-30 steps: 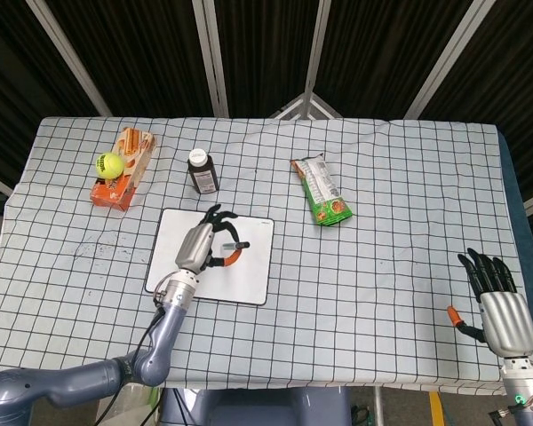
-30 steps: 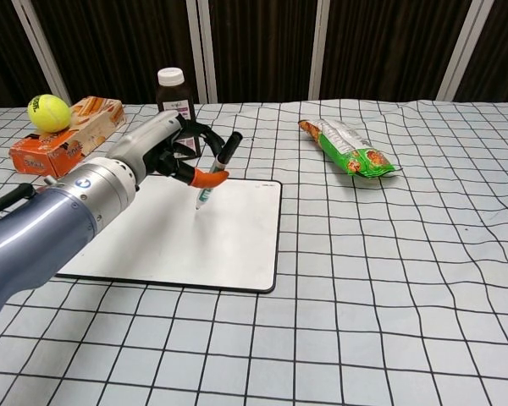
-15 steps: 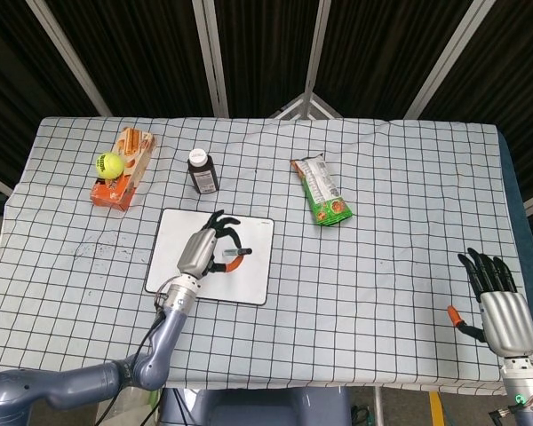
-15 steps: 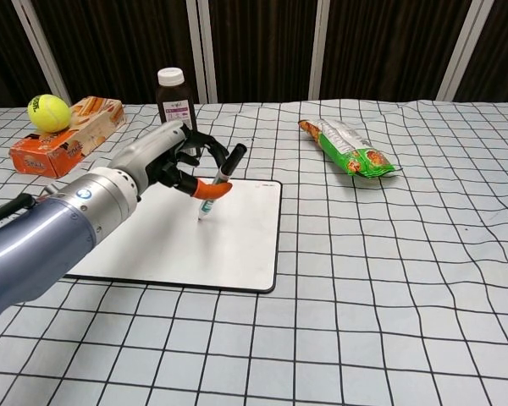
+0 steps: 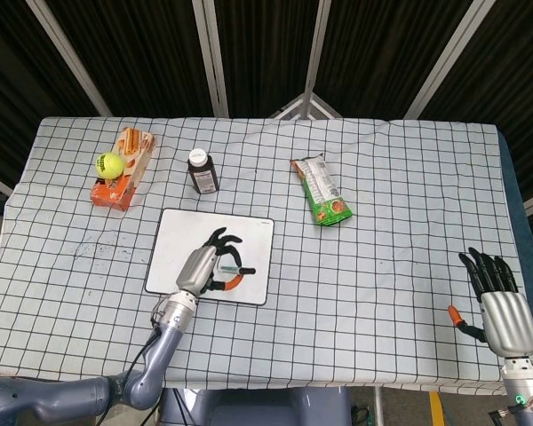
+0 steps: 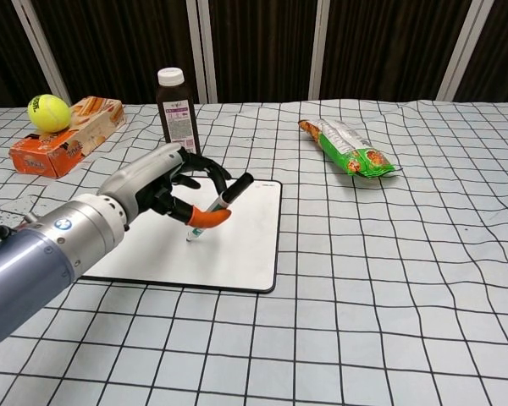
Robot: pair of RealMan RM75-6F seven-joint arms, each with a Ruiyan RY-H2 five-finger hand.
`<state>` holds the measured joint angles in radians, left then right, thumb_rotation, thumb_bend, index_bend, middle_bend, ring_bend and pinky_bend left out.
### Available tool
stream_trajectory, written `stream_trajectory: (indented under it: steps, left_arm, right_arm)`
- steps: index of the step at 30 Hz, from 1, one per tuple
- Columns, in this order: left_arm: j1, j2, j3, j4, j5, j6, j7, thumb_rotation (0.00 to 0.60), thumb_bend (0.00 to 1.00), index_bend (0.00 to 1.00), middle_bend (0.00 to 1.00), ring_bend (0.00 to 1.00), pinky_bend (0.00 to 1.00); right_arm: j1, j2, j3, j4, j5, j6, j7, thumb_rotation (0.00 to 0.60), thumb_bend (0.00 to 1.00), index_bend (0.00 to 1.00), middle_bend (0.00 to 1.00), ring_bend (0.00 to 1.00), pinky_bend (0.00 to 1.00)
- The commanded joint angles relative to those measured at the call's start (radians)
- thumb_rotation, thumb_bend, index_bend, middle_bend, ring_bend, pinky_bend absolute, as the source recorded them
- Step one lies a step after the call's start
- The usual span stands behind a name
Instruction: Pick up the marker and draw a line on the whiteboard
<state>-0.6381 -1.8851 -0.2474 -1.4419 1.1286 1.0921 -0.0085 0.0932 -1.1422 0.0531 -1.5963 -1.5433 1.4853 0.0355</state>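
Checkered cloth covers the table (image 5: 382,222), and the whiteboard (image 5: 173,240) is laid on it. Compared with one second ago, the left hand (image 5: 204,266) has been moved toward the near edge of the board. The marker (image 6: 217,205) is pinched between its thumb and fingers (image 6: 205,172), tilted, with the tip just above the board. The right hand (image 5: 496,297) is kept well apart, its fingers spread, holding nothing.

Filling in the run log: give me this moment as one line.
left hand: holds black marker, tip just above white whiteboard | right hand: idle, open | no line visible
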Motion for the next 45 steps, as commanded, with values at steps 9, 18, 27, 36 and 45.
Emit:
stream_trajectory:
  steps: [9, 18, 27, 36, 45]
  left_arm:
    - [0.05, 0.058, 0.041, -0.105, 0.085, 0.055, -0.048, 0.6, 0.52, 0.73, 0.23, 0.06, 0.16]
    - [0.003, 0.077, -0.027, -0.049, 0.082, 0.013, -0.049, 0.6, 0.52, 0.74, 0.23, 0.06, 0.16]
    - [-0.052, 0.044, -0.058, 0.049, 0.058, -0.051, -0.044, 0.6, 0.52, 0.74, 0.23, 0.06, 0.16]
    - [-0.074, 0.004, -0.056, 0.122, 0.06, -0.069, -0.058, 0.6, 0.52, 0.74, 0.23, 0.06, 0.16]
    - [-0.075, -0.002, -0.052, 0.139, 0.069, -0.068, -0.082, 0.6, 0.52, 0.74, 0.23, 0.06, 0.16]
  right_arm:
    - [-0.005, -0.002, 0.0, -0.002, -0.004, 0.01, -0.001, 0.6, 0.33, 0.0, 0.0, 0.0, 0.0]
    - [-0.003, -0.002, -0.001, -0.002, -0.004, 0.005, 0.0, 0.6, 0.33, 0.0, 0.0, 0.0, 0.0]
    - [0.0, 0.0, 0.0, 0.0, 0.001, -0.002, 0.006, 0.6, 0.33, 0.0, 0.0, 0.0, 0.0]
    - [0.001, 0.002, 0.0, -0.002, 0.004, -0.006, 0.01, 0.6, 0.33, 0.0, 0.0, 0.0, 0.0]
    - [0.0, 0.002, -0.001, -0.004, 0.001, -0.004, 0.01, 0.6, 0.33, 0.0, 0.0, 0.0, 0.0]
